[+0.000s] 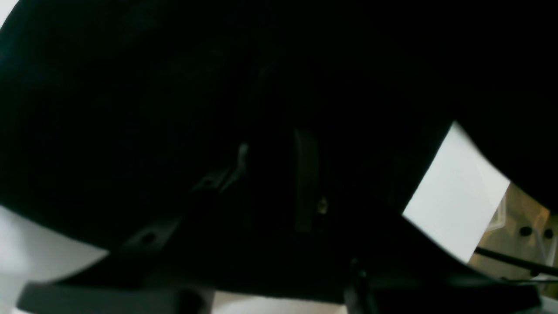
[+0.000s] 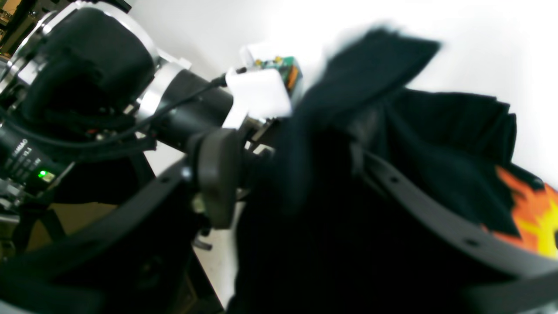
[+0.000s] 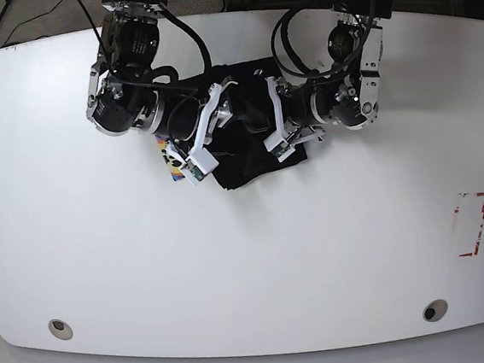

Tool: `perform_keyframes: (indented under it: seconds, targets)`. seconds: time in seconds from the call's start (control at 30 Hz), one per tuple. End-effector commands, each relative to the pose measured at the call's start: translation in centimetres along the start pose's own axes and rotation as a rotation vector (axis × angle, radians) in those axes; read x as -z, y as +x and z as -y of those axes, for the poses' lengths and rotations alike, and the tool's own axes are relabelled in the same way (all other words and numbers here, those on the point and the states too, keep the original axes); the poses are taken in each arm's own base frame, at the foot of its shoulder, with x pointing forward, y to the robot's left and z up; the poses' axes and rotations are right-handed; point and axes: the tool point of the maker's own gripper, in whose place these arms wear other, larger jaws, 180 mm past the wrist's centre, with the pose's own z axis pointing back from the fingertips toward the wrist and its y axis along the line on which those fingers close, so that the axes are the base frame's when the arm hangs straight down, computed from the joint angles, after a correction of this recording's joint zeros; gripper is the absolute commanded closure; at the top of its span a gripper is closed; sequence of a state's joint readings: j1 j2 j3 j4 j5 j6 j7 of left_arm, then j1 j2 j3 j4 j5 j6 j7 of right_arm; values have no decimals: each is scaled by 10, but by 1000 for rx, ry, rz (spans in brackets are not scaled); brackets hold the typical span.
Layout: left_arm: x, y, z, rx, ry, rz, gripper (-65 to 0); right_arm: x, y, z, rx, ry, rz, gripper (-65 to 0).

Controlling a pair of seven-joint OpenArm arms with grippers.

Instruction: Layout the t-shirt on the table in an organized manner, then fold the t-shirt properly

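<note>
Both arms reach in from the table's (image 3: pixel 250 266) far edge, wrists bent inward so the 2 grippers face each other over the bunched t-shirt (image 3: pixel 248 159). The right gripper (image 3: pixel 219 119) has its jaws parted, black cloth draped between and over them. The left gripper (image 3: pixel 281 124) is buried in cloth; its jaws are nearly shut. The t-shirt lies crumpled mid-table, toward the far edge.

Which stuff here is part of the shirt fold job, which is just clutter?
Job:
- t-shirt, bunched between both arms
- table
- left hand
- right hand

Just there:
- red-outlined mark on the table
- two grey grommet holes near the front edge
</note>
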State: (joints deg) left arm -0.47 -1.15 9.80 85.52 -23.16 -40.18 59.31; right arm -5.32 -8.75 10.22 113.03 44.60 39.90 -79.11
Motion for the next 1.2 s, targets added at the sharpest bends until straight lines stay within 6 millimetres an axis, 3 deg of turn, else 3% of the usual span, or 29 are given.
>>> perform_keyframes:
  seconds: [0.0, 0.3, 0.53, 0.83, 0.93, 1.07, 1.17]
  targets:
    - [-4, 8, -2, 15, 19, 5, -108, -2, 12, -7, -8, 23, 55, -384]
    - [-18, 24, -15, -43, 58, 91, -114, -2, 10, -8, -4, 24, 53, -385]
    - [-35, 41, -20, -98, 40, 203, -237, -2, 10, -7, -4, 23, 54, -385]
    - [-51, 45, -30, -147, 39, 256, -253, -7, 8, 2, -3, -6, 47, -385]
    - [-64, 51, -41, -181, 46, 306, -253, -10, 8, 7, -6, -22, 45, -385]
    - [-84, 44, -61, -201, 84, 313, -253, -14, 15, 15, -23, -43, 54, -385]
    - [-113, 38, -83, -221, 139, 351, -253, -12, 14, 20, -22, -55, 38, -385]
